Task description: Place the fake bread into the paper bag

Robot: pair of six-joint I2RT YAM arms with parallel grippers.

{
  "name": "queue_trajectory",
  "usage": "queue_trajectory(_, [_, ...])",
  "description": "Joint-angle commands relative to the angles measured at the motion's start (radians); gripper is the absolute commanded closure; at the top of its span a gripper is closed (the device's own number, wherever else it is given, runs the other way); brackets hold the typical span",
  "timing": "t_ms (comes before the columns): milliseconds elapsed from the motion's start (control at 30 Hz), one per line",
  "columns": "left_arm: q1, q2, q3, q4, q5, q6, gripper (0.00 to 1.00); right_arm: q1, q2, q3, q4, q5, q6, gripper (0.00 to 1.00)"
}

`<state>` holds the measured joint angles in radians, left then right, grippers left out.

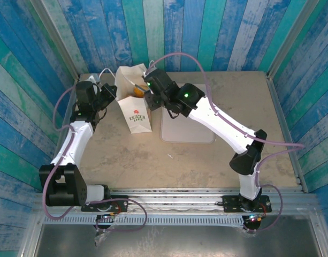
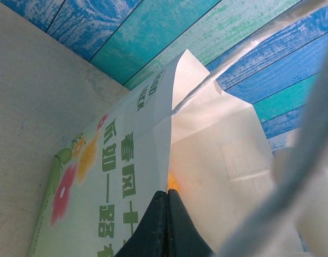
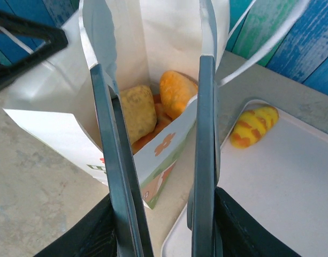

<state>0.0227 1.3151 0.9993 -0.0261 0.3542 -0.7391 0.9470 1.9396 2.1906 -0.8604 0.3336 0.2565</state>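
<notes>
Right wrist view: thin grey metal tongs [image 3: 204, 134] are seen clasped between the fingers of the right gripper [image 1: 152, 92], their blades spread and empty above the mouth of the tall white paper bag [image 3: 46, 115] with green lettering. Glossy golden-orange fake bread [image 3: 177, 93] lies inside the bag. One yellow-and-orange striped croissant [image 3: 253, 128] is left on the pale flat rectangular tray [image 3: 292, 203] just beside it. The bag's rim is pinched by the closed left gripper [image 2: 166, 201]. A drop is judged done. Next, the tongs must be raised clear of the rim, carried to the croissant and closed on it.
</notes>
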Motion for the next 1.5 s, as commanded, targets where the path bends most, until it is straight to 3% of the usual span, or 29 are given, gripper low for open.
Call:
queue_trajectory(0, [0.004, -0.054, -0.011, 0.011, 0.027, -0.009, 0.88, 0.0, -0.074, 0.032, 0.028, -0.012, -0.01, 0.56])
queue_trajectory(267, [0.005, -0.111, -0.016, 0.02, 0.045, -0.036, 0.66, 0.0, -0.213, -0.001, 0.098, -0.022, -0.055, 0.56])
queue_trajectory(467, [0.005, -0.167, -0.03, -0.006, 0.013, -0.039, 0.54, -0.038, -0.333, -0.107, 0.12, 0.018, -0.066, 0.55])
queue_trajectory(767, [0.005, -0.252, -0.031, -0.071, -0.026, -0.017, 0.41, -0.24, -0.52, -0.417, 0.175, -0.15, 0.04, 0.52])
queue_trajectory(933, [0.006, -0.301, -0.022, -0.137, -0.076, 0.03, 0.24, -0.334, -0.562, -0.598, 0.232, -0.23, 0.096, 0.51])
queue_trajectory(1167, [0.005, -0.366, -0.051, -0.179, -0.119, 0.11, 0.04, -0.411, -0.505, -0.755, 0.326, -0.315, 0.164, 0.51])
queue_trajectory(1300, [0.005, -0.389, -0.063, -0.191, -0.136, 0.151, 0.0, -0.425, -0.405, -0.755, 0.342, -0.343, 0.186, 0.51])
queue_trajectory(1467, [0.006, -0.419, -0.089, -0.167, -0.175, 0.196, 0.03, -0.438, -0.262, -0.679, 0.32, -0.372, 0.203, 0.52])
